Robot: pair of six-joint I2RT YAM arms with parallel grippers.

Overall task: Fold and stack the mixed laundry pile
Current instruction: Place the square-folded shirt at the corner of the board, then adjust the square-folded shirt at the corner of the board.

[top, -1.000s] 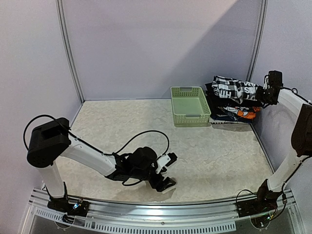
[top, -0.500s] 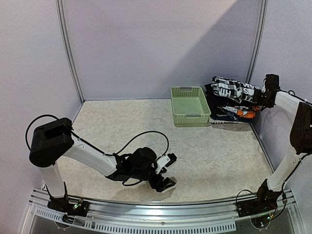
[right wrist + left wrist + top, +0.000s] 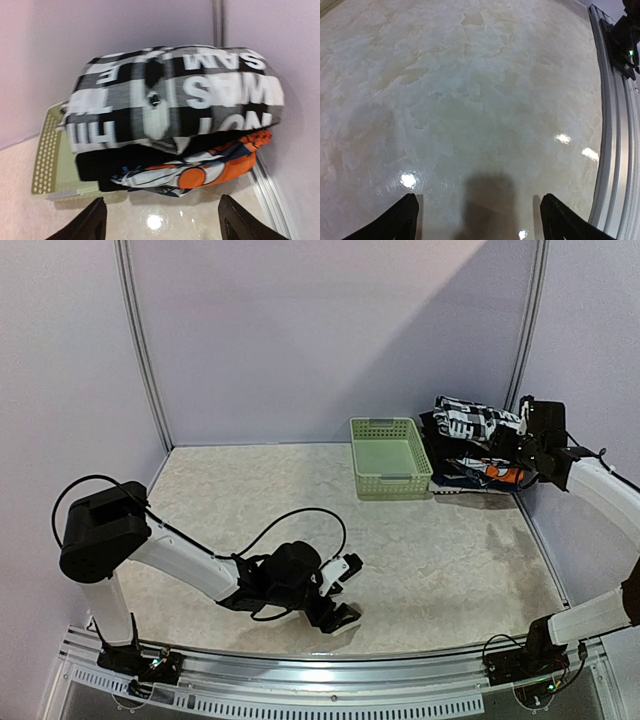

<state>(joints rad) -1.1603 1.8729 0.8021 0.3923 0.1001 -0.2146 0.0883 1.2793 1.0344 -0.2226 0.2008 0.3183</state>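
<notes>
Laundry pile sits stacked in far right corner of worktop, just beside green basket. Checked shirt on top, black cloth under it, orange-blue-white printed piece at bottom. Right end effector faces the stack, jaws wide apart, gripping nothing. Left end effector low over bare worktop near front edge, jaws wide, empty.
</notes>
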